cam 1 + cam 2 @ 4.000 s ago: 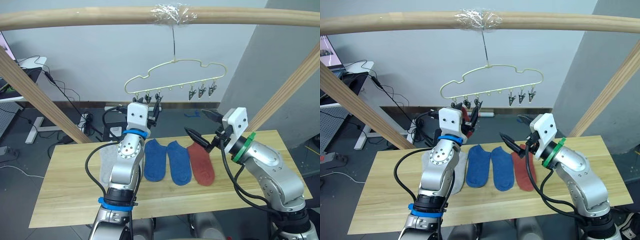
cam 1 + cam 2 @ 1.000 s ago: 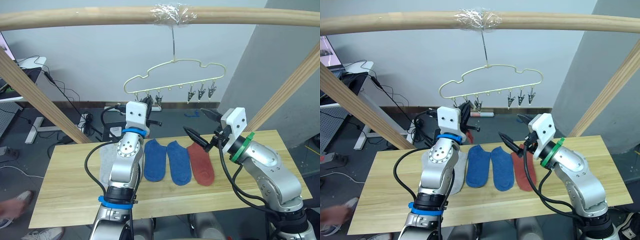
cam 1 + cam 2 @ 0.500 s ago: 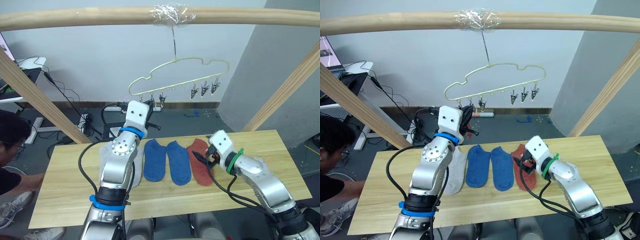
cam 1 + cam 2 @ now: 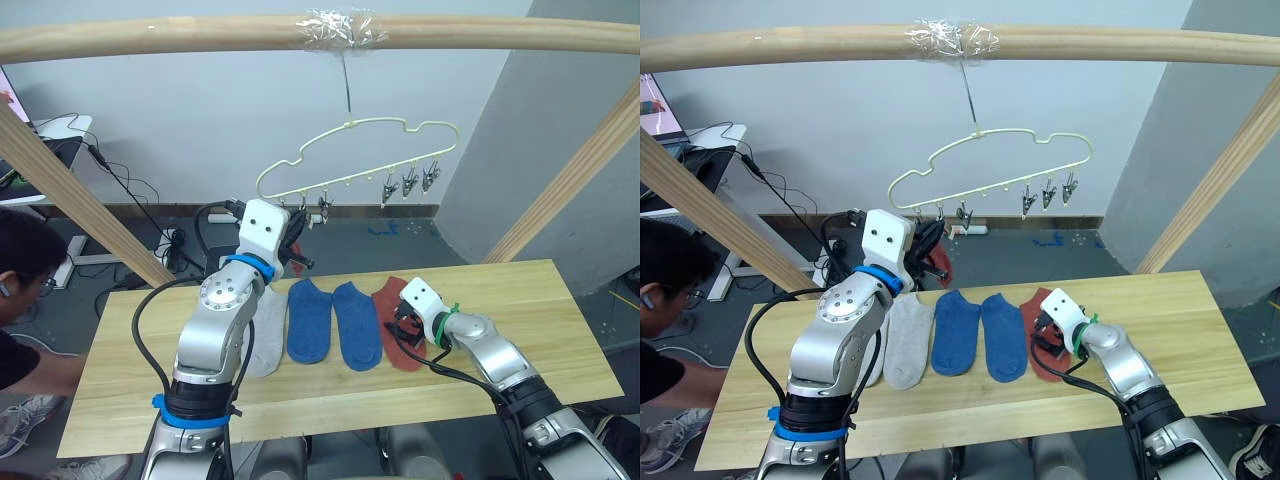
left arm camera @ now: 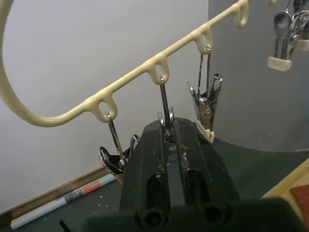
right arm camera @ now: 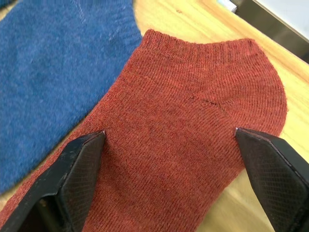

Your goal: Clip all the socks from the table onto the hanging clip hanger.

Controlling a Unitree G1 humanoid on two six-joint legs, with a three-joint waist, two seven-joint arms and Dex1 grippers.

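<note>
On the table (image 4: 560, 330): 2 grey socks (image 4: 908, 340), 2 blue socks (image 4: 335, 322) and 1 red sock (image 4: 392, 303), side by side. The right gripper (image 6: 169, 145) is spread wide, fingertips straddling the red sock, gripping nothing. The left gripper (image 5: 169, 140) is pinched on 1 clip (image 5: 165, 113) of the clip hanger (image 4: 350, 150); 6 clips counted.

Socks (image 4: 958, 332) lie in a row mid table (image 4: 1200, 330), nearer its back edge; clip hanger (image 4: 990, 165) hangs above/behind them.

It looked like a lab: a wooden pole frame (image 4: 200, 35), trailing floor cables (image 4: 150, 215), a desk (image 4: 50, 130) far left.
</note>
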